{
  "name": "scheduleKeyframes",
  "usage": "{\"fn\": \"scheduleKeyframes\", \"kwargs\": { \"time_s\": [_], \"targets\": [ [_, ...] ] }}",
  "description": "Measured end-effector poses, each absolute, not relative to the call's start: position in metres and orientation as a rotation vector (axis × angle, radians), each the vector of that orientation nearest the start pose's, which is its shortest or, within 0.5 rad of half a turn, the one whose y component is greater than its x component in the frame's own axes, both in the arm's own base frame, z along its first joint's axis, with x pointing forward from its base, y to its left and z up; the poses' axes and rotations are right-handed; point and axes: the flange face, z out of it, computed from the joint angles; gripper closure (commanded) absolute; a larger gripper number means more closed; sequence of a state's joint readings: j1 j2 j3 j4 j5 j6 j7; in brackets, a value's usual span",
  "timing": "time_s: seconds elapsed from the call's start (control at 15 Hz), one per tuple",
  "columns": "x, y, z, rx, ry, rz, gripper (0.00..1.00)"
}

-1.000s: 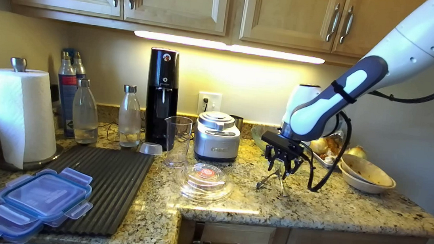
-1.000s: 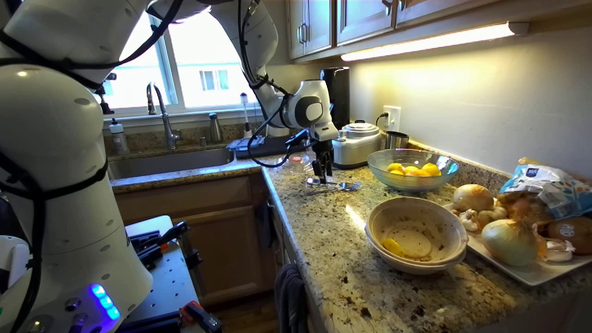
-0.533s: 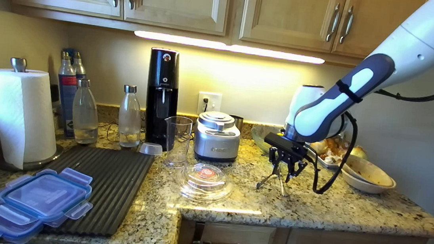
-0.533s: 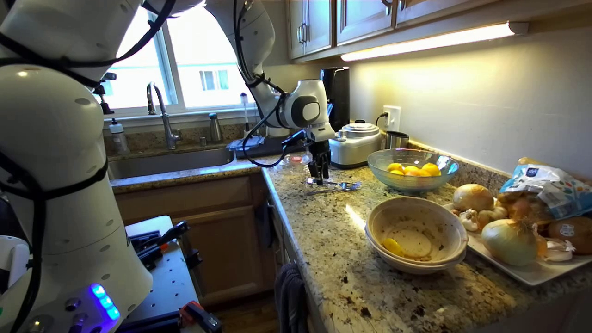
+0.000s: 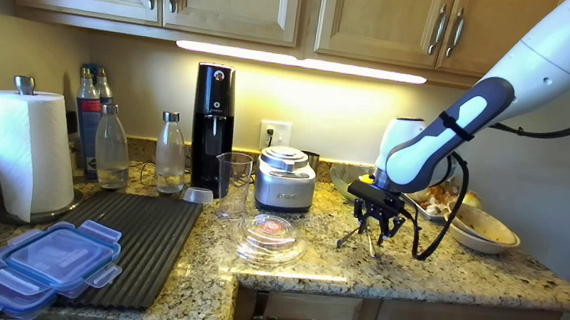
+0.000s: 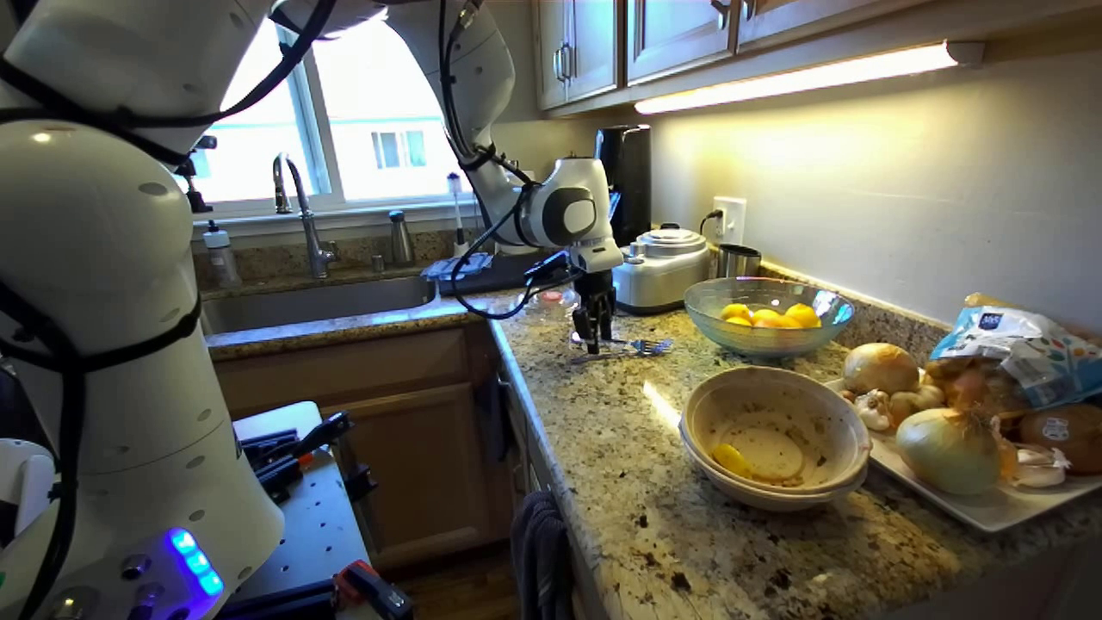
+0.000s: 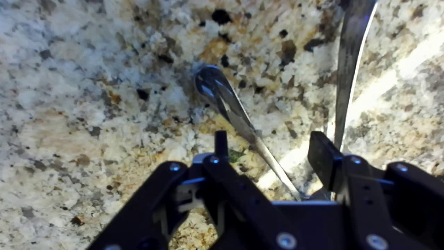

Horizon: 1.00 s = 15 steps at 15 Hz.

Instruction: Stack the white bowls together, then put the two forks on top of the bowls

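Grasping a fork (image 7: 242, 123) looks like the step in hand, since the upper white bowl (image 6: 779, 443) already leans inside the lower white bowl (image 6: 762, 494) on the counter (image 6: 620, 482), well apart from the forks. The gripper (image 7: 271, 140) stands part-way spread and seems to hold nothing; in the wrist view that fork's handle slants across the gap between its fingers (image 7: 221, 147), while the second fork (image 7: 348, 69) runs partly behind the finger on that view's right side. The next move, I judge, calls for lining up low and narrowing on one slim handle or both, then lifting and carrying over to the bowls. Both fork heads are lost behind the gripper's body there; tines (image 6: 652, 346) show in an exterior view, but which fork owns them, and whether the fingertips touch metal or stone, I cannot tell
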<state>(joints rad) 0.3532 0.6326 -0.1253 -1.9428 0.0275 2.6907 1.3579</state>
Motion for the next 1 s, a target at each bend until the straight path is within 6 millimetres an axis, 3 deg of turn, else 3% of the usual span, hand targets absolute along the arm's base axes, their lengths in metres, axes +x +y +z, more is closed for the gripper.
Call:
{"fn": "scheduleKeyframes", "kwargs": {
  "time_s": [0.4, 1.0],
  "targets": [
    [0.621, 0.148, 0.156, -2.619, 1.640, -0.200, 0.37],
    [0.652, 0.161, 0.166, -2.636, 1.542, -0.285, 0.37]
  ]
}}
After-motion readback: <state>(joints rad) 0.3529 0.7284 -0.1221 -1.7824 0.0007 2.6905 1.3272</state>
